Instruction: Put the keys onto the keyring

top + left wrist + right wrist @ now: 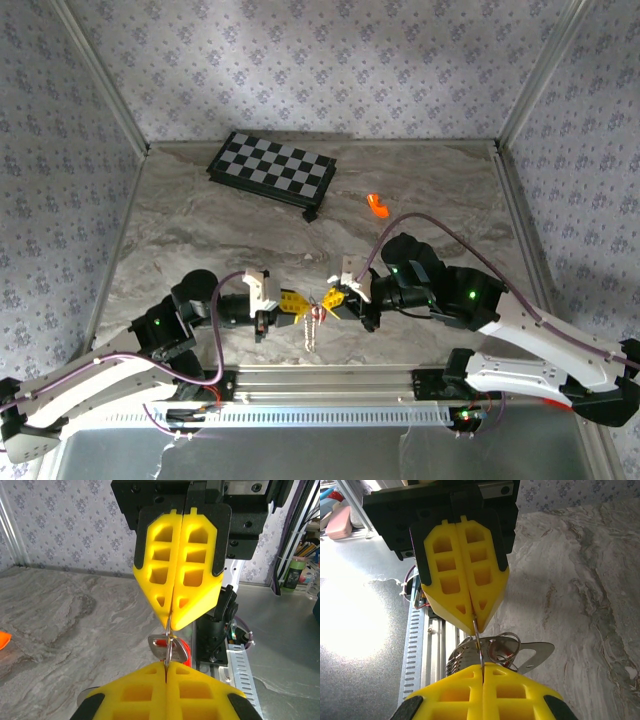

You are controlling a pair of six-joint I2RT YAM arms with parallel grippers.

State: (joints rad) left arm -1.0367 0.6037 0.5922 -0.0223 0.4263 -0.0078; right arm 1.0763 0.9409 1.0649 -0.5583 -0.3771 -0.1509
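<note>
Top external view: marbled grey surface (200,230), walled on three sides. Item one, left claw (300,306), at 6 o'clock on the surface near the front rail, yellow fingers pressed together with no gap. Item two, right claw (333,298), facing it tip to tip, fingers likewise pressed together. Item three, keyring (316,312), pinched between the two, with the left claw at its 9 o'clock and the right claw at its 3 o'clock; a short silvery chain (311,335) hangs from it toward 6 o'clock. Item four, chequered board (272,168), lying flat at 11 o'clock from the claws, well apart from them. Item five, orange piece (377,205), at 1 o'clock from the claws, alone on the surface. Left wrist view: a thin edge of the keyring (170,642) runs straight from the tips of the left claw (166,666) at 6 o'clock to the tips of the right claw (171,622) at 12 o'clock, both clamped on the wire. A red key (185,647) sits just behind the ring at its 3 o'clock; whether it is threaded on cannot be told. Right wrist view: silver loops (506,642) bunch just beside the closed fingertips, with a flat metal tab (537,652) at 3 o'clock and the chain at 9 o'clock.
</note>
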